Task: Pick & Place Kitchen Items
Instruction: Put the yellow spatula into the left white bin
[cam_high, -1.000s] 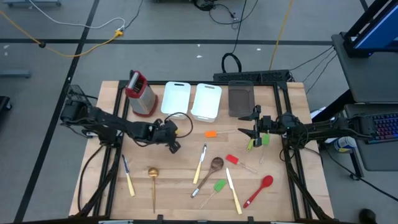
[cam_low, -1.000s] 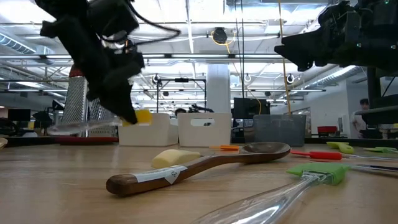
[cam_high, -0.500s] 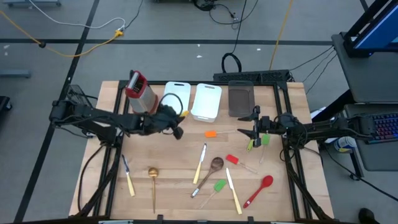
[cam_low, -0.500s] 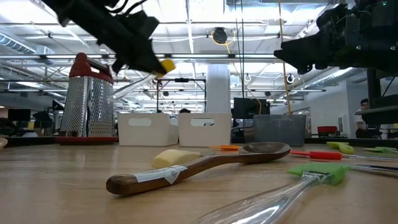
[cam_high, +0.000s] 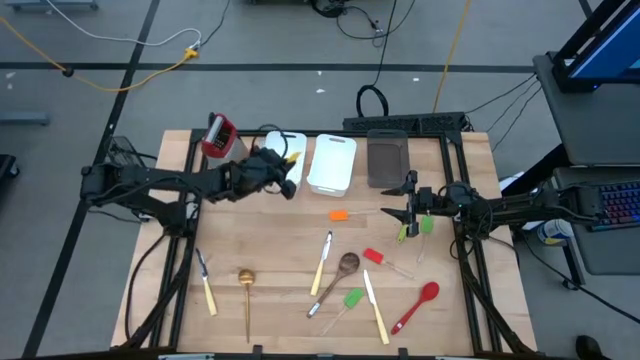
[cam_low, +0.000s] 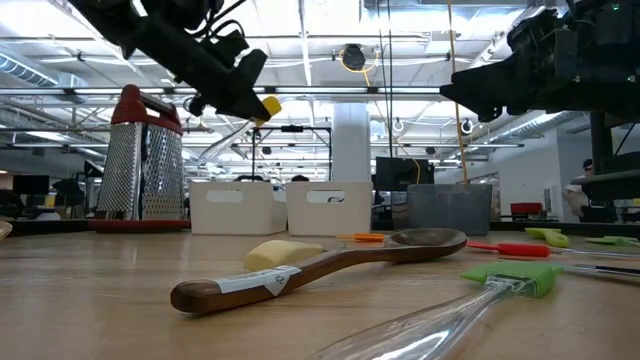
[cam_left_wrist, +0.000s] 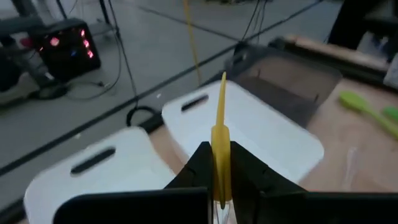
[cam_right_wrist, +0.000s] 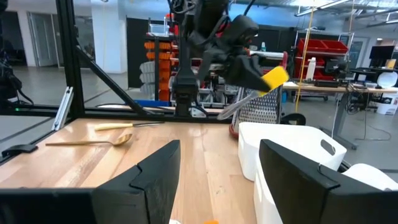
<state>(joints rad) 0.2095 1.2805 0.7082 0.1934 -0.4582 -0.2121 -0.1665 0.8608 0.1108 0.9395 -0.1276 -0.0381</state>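
We are holding a slim yellow spatula (cam_left_wrist: 219, 134) with a clear handle in the left gripper (cam_high: 283, 163), jaws clamped on it, above the left white bin (cam_high: 283, 150). Our right gripper (cam_high: 404, 205), jaws wide and empty, is hovering near the green spatula (cam_high: 426, 225).

Bright even overhead ceiling strip lights (cam_low: 330, 20), soft shadows on the table (cam_high: 290, 270), left wrist view motion-blurred, nearest wooden spoon (cam_low: 300, 268) soft in low view.
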